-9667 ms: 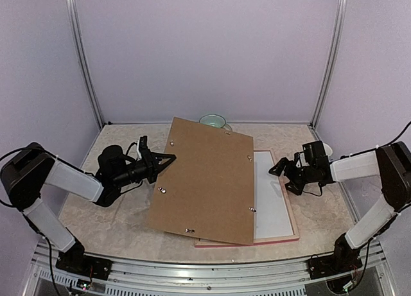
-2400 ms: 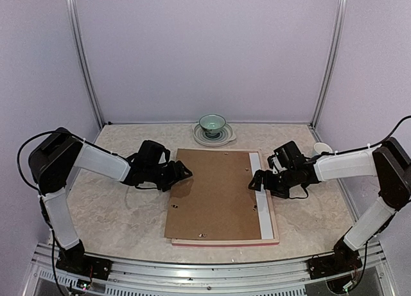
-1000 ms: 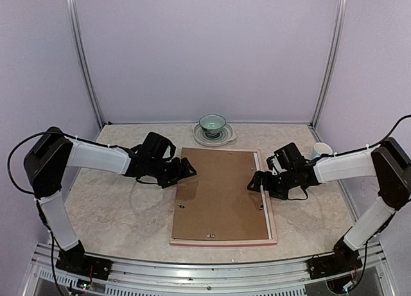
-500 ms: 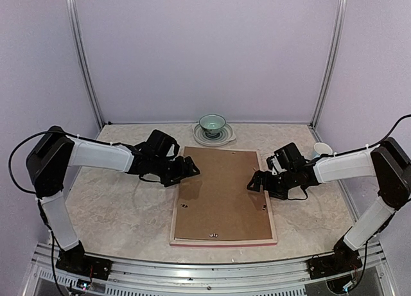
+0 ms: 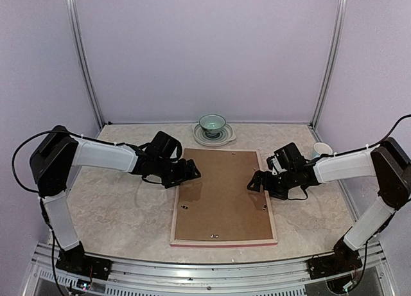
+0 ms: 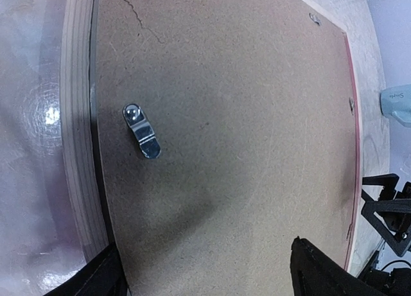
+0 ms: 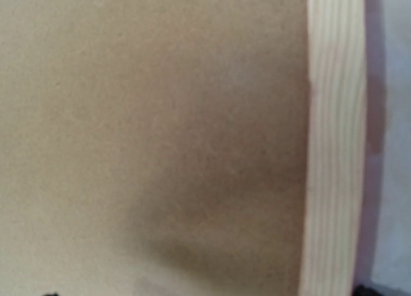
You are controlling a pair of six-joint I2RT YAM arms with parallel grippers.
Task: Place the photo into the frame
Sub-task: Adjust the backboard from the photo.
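The frame (image 5: 221,243) lies face down in the middle of the table, its pale wood rim (image 6: 77,116) up. A brown backing board (image 5: 221,193) fills it from rim to rim. The photo is hidden. My left gripper (image 5: 190,170) hovers open over the board's far left corner; in the left wrist view its dark fingertips (image 6: 103,277) straddle bare board near a metal clip (image 6: 141,130). My right gripper (image 5: 255,182) sits low and open at the board's right edge, so the right wrist view is only blurred board (image 7: 160,116) and rim (image 7: 334,142).
A green bowl (image 5: 212,123) on a plate (image 5: 225,139) stands at the back centre. A white cup (image 5: 323,148) lies near the right arm. Small metal clips (image 5: 212,235) dot the board's edges. Enclosure walls close in on three sides.
The backing board has slid right and squared up inside the frame, covering the thin white strip that showed along its right side. My left gripper followed slightly right; the right one barely moved.
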